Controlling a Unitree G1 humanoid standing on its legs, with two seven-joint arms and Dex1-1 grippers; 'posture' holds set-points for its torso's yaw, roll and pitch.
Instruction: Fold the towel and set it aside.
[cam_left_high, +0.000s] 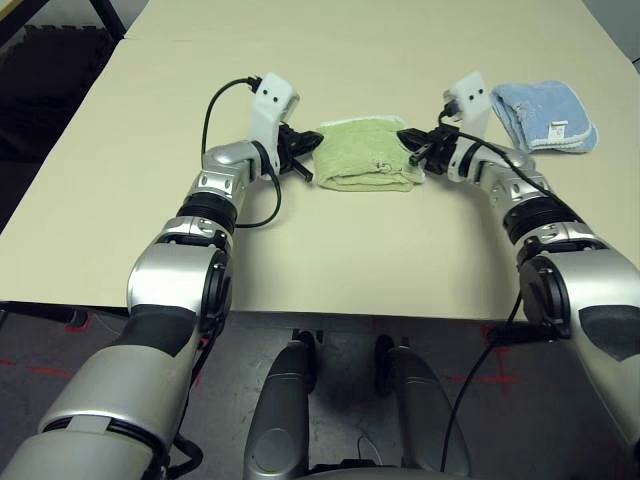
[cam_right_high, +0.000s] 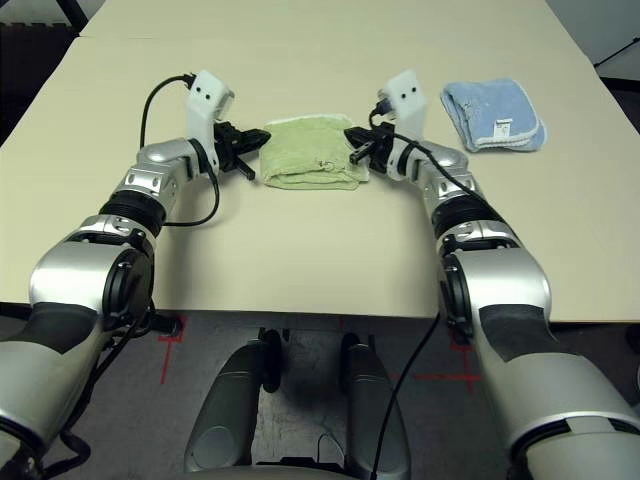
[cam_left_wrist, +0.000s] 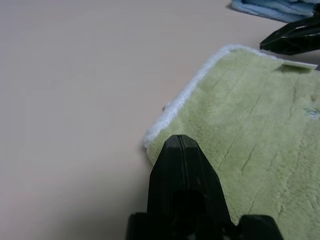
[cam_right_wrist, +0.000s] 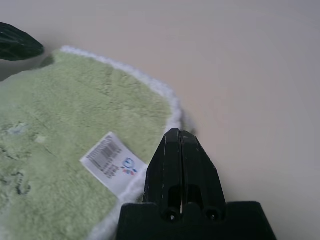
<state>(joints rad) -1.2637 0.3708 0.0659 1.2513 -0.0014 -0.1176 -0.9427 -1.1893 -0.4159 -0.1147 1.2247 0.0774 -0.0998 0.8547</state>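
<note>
Beside towel (cam_left_high: 365, 155), blue towel (cam_left_high: 545, 115) near right gripper (cam_left_high: 412, 148).

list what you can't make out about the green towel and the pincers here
- Print on the towel's white care label: too small, right wrist view.
- Embroidered mark: too small in the head views, cut off by the left wrist view's edge.
- How many layers are folded: hidden under the top layer.
- Whether the shut left pincer and right pincer touch the towel: unclear.

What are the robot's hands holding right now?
Nothing. The left gripper and right gripper are shut and empty, one at each end of the folded green towel.
</note>
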